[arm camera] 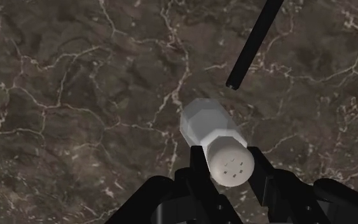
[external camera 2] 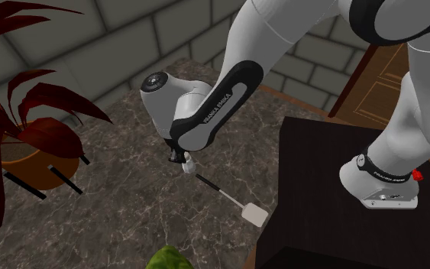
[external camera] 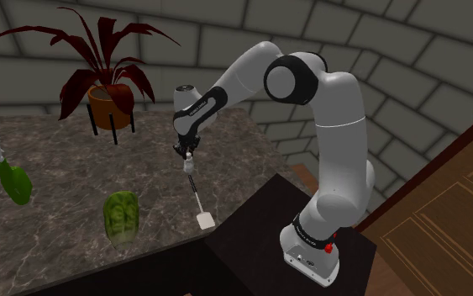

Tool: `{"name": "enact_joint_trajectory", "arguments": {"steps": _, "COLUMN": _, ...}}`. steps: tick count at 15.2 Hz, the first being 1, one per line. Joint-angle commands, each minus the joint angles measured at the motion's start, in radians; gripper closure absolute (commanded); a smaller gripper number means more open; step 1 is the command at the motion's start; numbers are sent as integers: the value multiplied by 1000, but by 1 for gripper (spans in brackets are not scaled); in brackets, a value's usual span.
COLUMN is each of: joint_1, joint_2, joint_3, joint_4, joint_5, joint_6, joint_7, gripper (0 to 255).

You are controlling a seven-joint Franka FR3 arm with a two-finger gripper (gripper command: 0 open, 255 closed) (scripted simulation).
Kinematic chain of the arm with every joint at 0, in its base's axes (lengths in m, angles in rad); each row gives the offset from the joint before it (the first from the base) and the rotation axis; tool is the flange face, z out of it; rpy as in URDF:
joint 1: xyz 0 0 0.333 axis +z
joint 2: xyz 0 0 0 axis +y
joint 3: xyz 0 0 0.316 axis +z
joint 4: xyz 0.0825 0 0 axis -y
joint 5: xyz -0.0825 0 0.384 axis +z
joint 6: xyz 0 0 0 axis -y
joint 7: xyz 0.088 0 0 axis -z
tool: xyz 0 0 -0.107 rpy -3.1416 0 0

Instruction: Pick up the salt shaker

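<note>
Salt shaker [arm camera: 219, 143]: white, clasped at its perforated cap by the fingers of the gripper [arm camera: 228, 163], close over the marbled counter [arm camera: 75, 95]; grasp judged made; a straight, steady lift is called for next

The surface [external camera: 58, 160] is dark brown marble with pale veins. A red-leaved plant [external camera: 111, 101] stands on it in an orange pot on a black wire stand. In the shoulder view, a green bottle [external camera: 12, 178] lies left of the plant. A green pepper [external camera: 121, 217] sits in front of the plant. A black-handled, white-headed spatula [external camera: 198, 202] lies right of the plant.
</note>
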Motion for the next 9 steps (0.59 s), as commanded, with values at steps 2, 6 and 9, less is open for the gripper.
{"name": "enact_joint_trajectory", "arguments": {"steps": 2, "joint_1": 1, "joint_2": 2, "joint_3": 2, "joint_4": -3, "joint_5": 1, "joint_6": 1, "joint_7": 0, "gripper": 255}}
{"name": "enact_joint_trajectory", "arguments": {"steps": 6, "joint_1": 2, "joint_2": 3, "joint_3": 2, "joint_4": -3, "joint_5": 1, "joint_6": 1, "joint_7": 1, "gripper": 255}}
{"name": "enact_joint_trajectory", "arguments": {"steps": 9, "joint_1": 0, "joint_2": -31, "joint_3": 4, "joint_4": -10, "joint_5": 4, "joint_6": -25, "joint_7": -3, "gripper": 255}}
